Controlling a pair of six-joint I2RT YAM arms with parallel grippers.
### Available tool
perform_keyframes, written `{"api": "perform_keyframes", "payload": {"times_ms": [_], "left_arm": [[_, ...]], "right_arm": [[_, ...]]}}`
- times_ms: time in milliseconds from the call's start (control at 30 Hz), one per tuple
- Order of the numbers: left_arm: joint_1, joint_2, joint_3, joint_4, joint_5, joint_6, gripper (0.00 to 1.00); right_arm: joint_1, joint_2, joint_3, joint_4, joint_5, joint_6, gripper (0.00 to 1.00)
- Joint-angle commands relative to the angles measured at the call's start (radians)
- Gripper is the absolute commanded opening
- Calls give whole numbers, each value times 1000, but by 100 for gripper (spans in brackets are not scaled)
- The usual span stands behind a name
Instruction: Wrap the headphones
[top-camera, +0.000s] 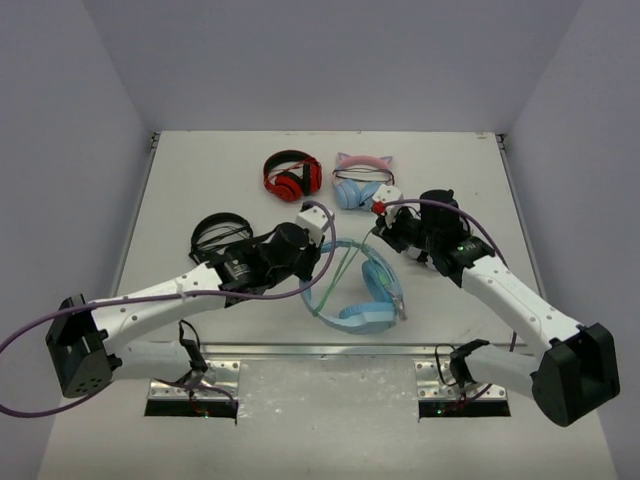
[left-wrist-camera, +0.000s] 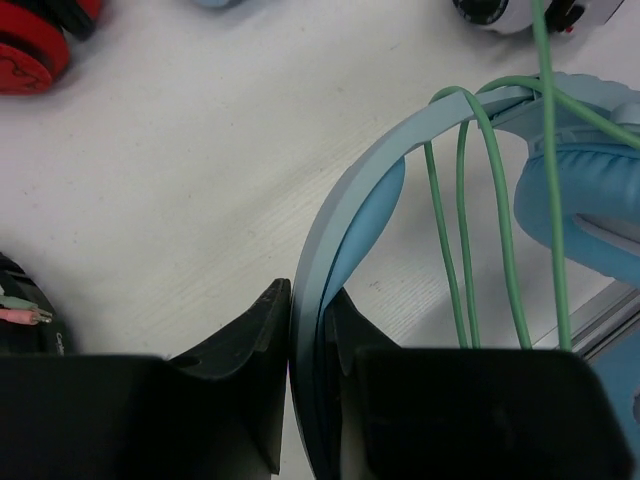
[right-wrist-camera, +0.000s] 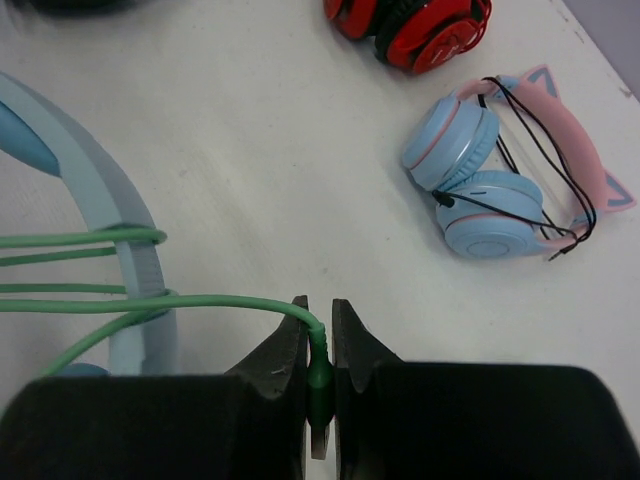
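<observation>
Overhead view from behind, looking down, both wrist views close, downward, sharing the headphones (top-camera: 378, 285)

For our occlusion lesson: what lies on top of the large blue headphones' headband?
Mint-green cable loops cross the headband; the left end effector clamps it, hiding part of the band.

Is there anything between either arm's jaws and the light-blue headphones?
Nothing visible. The left jaws are shut directly on the headband, and the right jaws are shut on the plug of the cable.
</observation>
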Motion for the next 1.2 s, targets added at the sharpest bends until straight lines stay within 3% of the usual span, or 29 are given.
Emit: {"api": "perform_keyframes", "payload": {"times_ms": [0, 267, 433, 567, 667, 833, 1000, 1167], "left_arm": [[-12, -105, 60, 13, 64, -6, 1], [-12, -140, 117, 22, 75, 7, 0], [-6, -119, 130, 56, -3, -17, 0], [37, -93, 146, 76, -62, -68, 0], [117, -91, 129, 130, 19, -85, 0], [208, -85, 103, 188, 157, -74, 0], [231, -82, 78, 220, 185, -78, 0], [278, -53, 71, 237, 239, -65, 0]], "right_arm": [[-56, 3, 6, 155, 40, 51, 5], [-57, -2, 6, 149, -144, 95, 13], [-57, -13, 32, 111, -183, 112, 29], [-59, 6, 18, 118, -121, 130, 35], [-73, 26, 23, 127, -83, 155, 60], [-142, 75, 57, 130, -77, 241, 61], [-197, 113, 104, 103, -38, 299, 64], [-229, 170, 247, -73, 224, 417, 79]]}}
